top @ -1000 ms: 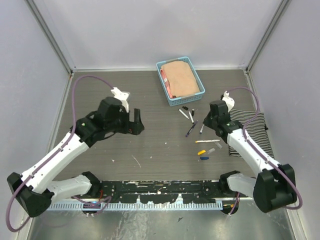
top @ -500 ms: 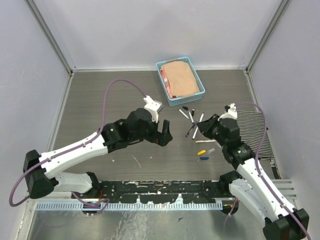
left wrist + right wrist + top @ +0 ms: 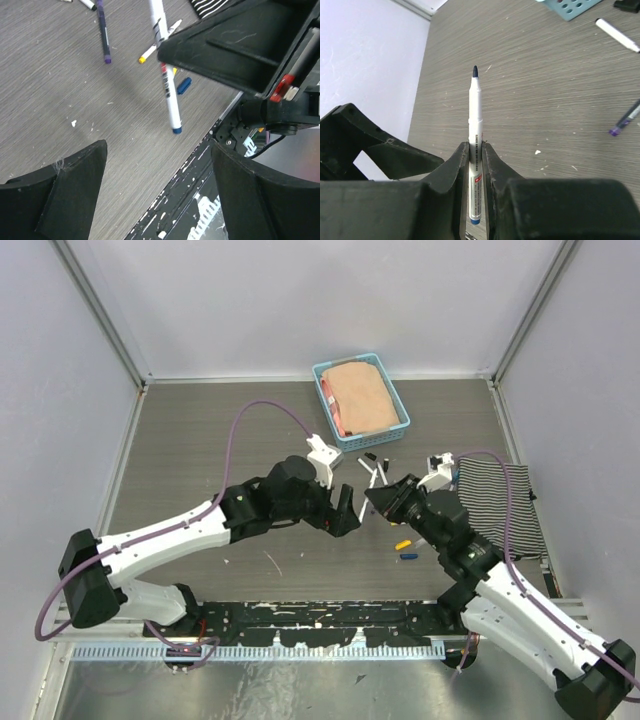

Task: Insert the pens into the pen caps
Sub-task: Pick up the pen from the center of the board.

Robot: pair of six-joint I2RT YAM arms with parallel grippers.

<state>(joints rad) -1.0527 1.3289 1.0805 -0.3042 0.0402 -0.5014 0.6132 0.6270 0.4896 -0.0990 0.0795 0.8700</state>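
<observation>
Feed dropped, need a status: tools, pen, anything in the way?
Left tool open, empty. Right tool shut on white pen, tip bare. Yellow cap, blue cap lie loose. Nothing blocks the pen.

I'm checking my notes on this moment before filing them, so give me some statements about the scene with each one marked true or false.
1. The right tool is shut on a white pen. True.
2. The left tool grips a cap. False: it is open and holds nothing.
3. The basket holds a tan cloth. True.
4. The striped cloth lies in the basket. False: it lies on the table, to the right of the basket.
5. A yellow cap and a blue cap lie on the table. True.
</observation>
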